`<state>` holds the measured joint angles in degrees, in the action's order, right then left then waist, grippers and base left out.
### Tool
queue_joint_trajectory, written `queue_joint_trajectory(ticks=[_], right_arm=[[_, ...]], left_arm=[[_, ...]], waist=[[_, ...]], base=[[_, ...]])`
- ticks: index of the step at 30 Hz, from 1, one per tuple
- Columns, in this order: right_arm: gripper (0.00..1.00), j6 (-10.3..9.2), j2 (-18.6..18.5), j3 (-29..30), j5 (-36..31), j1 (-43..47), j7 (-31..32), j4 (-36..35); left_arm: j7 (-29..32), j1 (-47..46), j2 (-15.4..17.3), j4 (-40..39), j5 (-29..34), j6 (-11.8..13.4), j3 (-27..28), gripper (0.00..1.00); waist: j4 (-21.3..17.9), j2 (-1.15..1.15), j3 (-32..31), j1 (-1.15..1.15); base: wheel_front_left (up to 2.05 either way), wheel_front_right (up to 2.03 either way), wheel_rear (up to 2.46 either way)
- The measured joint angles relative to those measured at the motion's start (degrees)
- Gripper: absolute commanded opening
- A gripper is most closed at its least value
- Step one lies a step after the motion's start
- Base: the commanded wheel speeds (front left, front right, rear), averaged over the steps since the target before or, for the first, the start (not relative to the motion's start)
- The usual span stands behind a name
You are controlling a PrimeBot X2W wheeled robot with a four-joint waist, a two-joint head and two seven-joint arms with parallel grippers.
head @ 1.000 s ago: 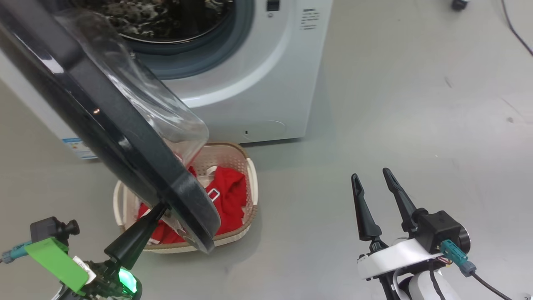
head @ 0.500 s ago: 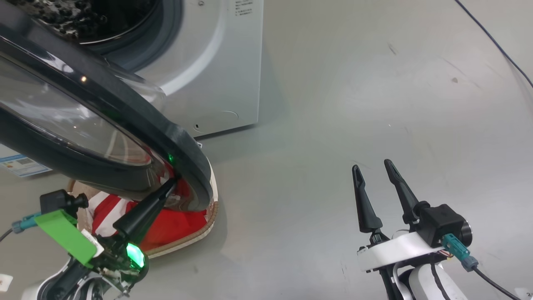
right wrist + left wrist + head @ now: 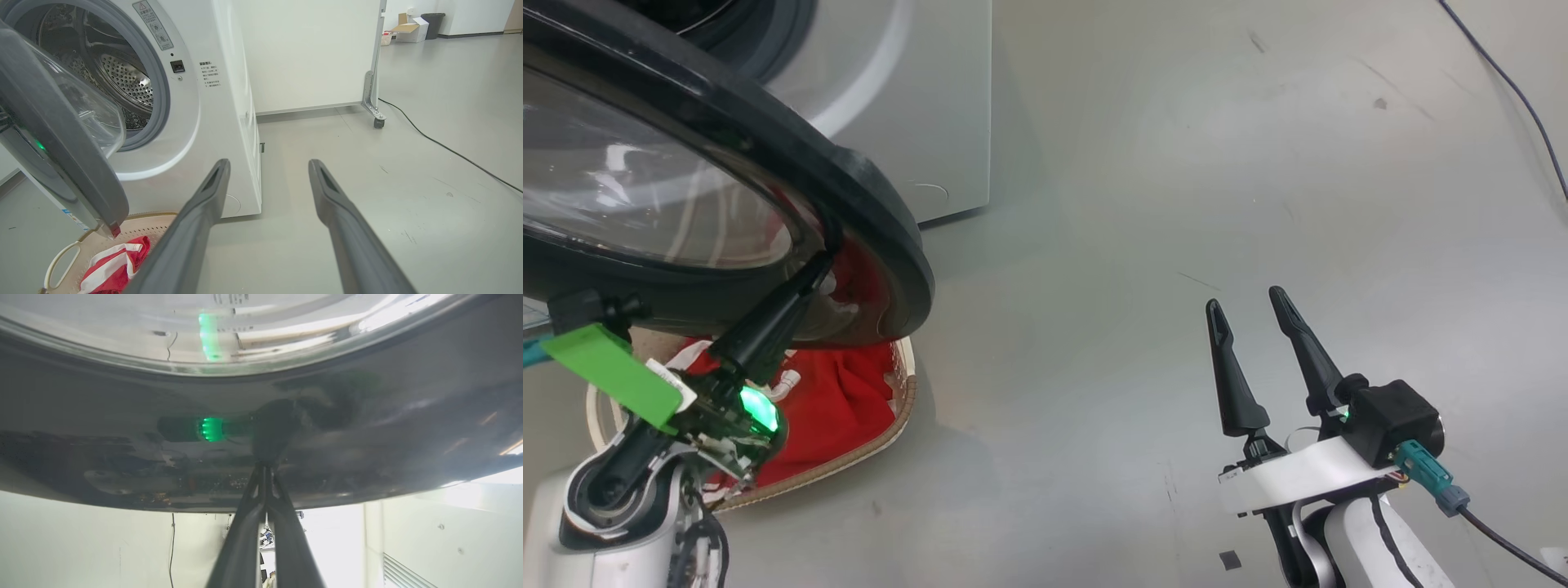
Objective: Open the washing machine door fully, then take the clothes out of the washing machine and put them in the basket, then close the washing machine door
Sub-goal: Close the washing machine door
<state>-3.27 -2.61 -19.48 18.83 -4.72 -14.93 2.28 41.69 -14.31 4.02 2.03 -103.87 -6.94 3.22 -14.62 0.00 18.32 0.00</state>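
The washing machine door [image 3: 874, 204] has swung closer to the washing machine [image 3: 931, 98] under your left gripper [image 3: 818, 263], its fingers together against the black rim, while your right gripper [image 3: 1245, 297] idles with fingers apart; the red clothes [image 3: 841, 400] lie in the basket [image 3: 900, 412], so seemingly only closing remains.

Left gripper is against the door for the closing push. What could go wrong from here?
1. The left gripper is shut, with just its tips on the door, on its glossy curved rim; it could skid off mid-push.
2. The door's bottom edge appears to hang close over the basket and the clothes; it might snag fabric or nudge the basket as it swings.
3. A tip push alone may leave the door unlatched.
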Motion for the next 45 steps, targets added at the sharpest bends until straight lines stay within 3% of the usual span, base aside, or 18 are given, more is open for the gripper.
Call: queue_joint_trajectory(ticks=[16,32,45], right_arm=[[1.00,-0.49,0.0,-1.5,2.9,-2.4,0.0,-0.8],[1.00,-0.99,0.0,-2.3,4.0,-3.6,0.0,-0.8],[1.00,-1.93,0.0,-1.1,4.4,-3.6,0.0,-0.8]], left_arm=[[-5.5,-14.3,1.3,6.9,5.7,0.1,2.1,0.00],[-9.6,-24.9,2.6,14.3,6.6,0.8,4.2,0.00],[-10.0,-27.2,2.1,18.8,6.8,0.6,3.2,0.00]], waist=[[-3.6,0.00,4.5,0.00],[-7.8,0.00,6.4,0.00],[-7.4,0.00,6.4,0.00]], base=[[0.00,0.00,0.00],[0.00,0.00,0.00],[0.00,0.00,0.00]])
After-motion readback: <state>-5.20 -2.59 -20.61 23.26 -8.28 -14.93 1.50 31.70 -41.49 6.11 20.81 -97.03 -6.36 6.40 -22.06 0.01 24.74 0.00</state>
